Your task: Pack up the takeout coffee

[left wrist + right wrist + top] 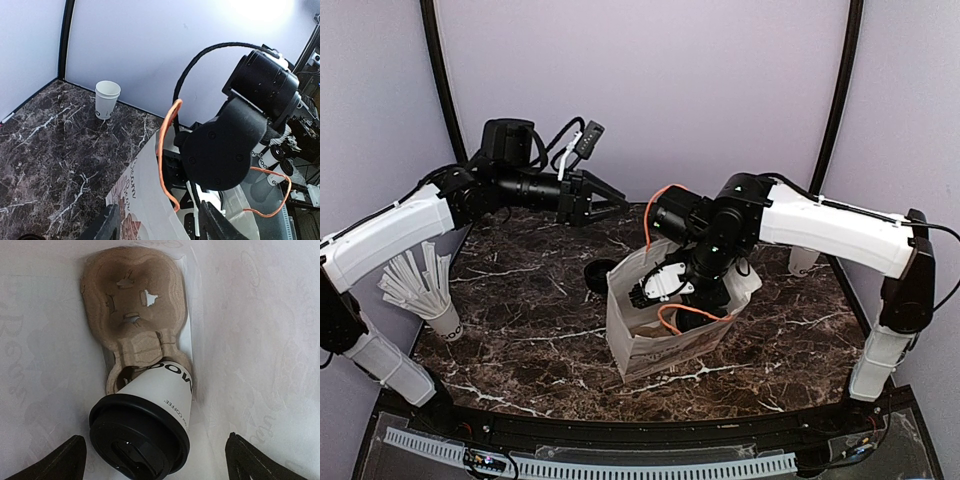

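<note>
Inside the paper bag (250,315), the right gripper (154,440) hung spread, clear of the leaning takeout coffee (150,410), which might topple from its carrier (135,305) if nudged.

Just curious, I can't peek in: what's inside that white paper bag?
Inside the white paper bag, a brown moulded-pulp cup carrier lies on the bottom. A black-lidded white paper cup rests tilted at its nearer pocket. Whatever is beneath the carrier is covered.
</note>
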Controlling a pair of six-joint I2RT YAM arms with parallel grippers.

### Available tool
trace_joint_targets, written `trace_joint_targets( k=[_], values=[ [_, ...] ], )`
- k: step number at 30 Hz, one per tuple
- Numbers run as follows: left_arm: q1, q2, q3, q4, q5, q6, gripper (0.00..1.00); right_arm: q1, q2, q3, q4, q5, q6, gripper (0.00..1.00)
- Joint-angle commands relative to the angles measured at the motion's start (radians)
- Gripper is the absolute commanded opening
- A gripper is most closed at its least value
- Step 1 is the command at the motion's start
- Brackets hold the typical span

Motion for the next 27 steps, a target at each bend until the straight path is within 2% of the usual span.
trace_joint_targets(
  k=[1,8,14,20,27],
  values=[
    [-0.021,0.043,0.022,-0.037,0.015,0.023,0.53,0.008,-0.020,0.022,0.007,0.007,0.001,0.99],
    [-0.066,0.103,0.070,-0.028,0.053,0.016,0.52,0.008,-0.019,0.025,0.011,0.009,0.007,0.98],
    [-0.068,0.143,0.084,0.026,0.052,-0.046,0.48,0.007,-0.021,0.026,0.014,0.004,0.009,0.98],
    [-0.068,0.199,0.122,0.006,-0.045,-0.061,0.34,0.012,-0.051,0.061,-0.015,-0.054,-0.017,0.98],
    [-0.067,0.267,0.192,-0.025,-0.125,-0.068,0.29,0.057,-0.116,0.070,-0.022,-0.056,-0.044,0.99]
  ],
)
